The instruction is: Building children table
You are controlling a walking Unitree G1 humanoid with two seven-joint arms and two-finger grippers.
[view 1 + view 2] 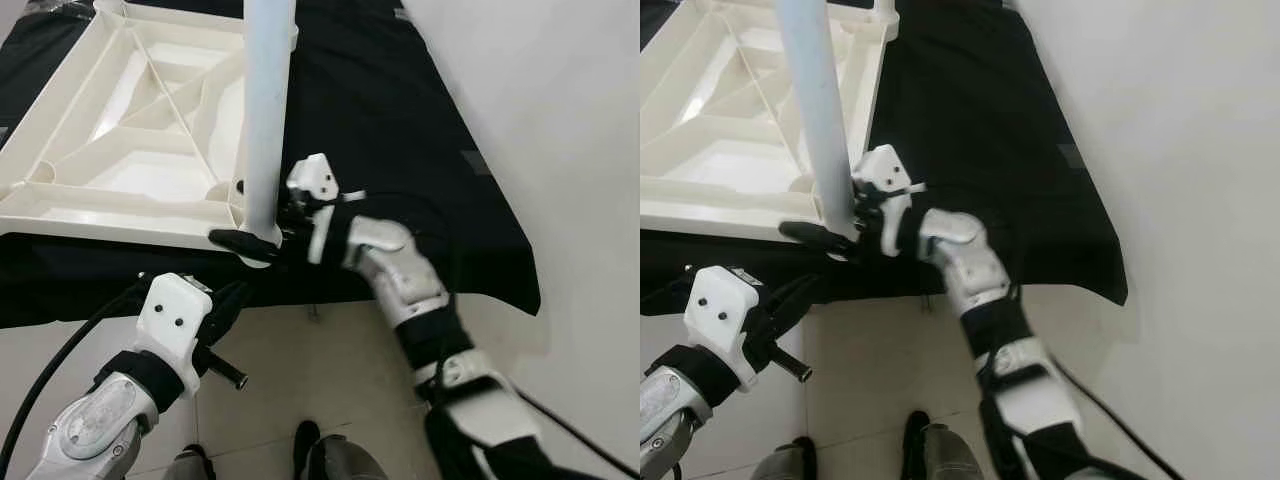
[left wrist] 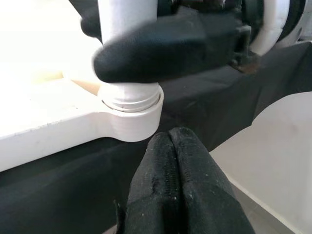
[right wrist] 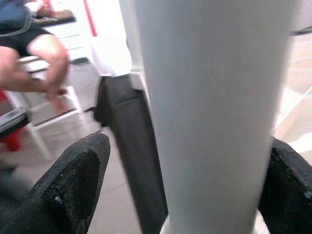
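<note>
One table leg (image 1: 268, 110) stands upright in the corner socket (image 2: 130, 117) of the upside-down white tabletop (image 1: 120, 150), which lies on a black cloth (image 1: 400, 130) at the near edge of the surface. Right gripper (image 1: 262, 240) has its fingers either side of the leg right at the base, not clamped on it yet. Left gripper (image 2: 178, 180) sits just below the socket, fingers pressed together, holding nothing. Leg looks like smooth hollow plastic, so probably light, stiff and a bit slippery; low near the socket seems the sensible place to hold. That corner sits right at the edge, open floor (image 1: 330, 380) beyond, wall (image 1: 560, 120) close on the right.
</note>
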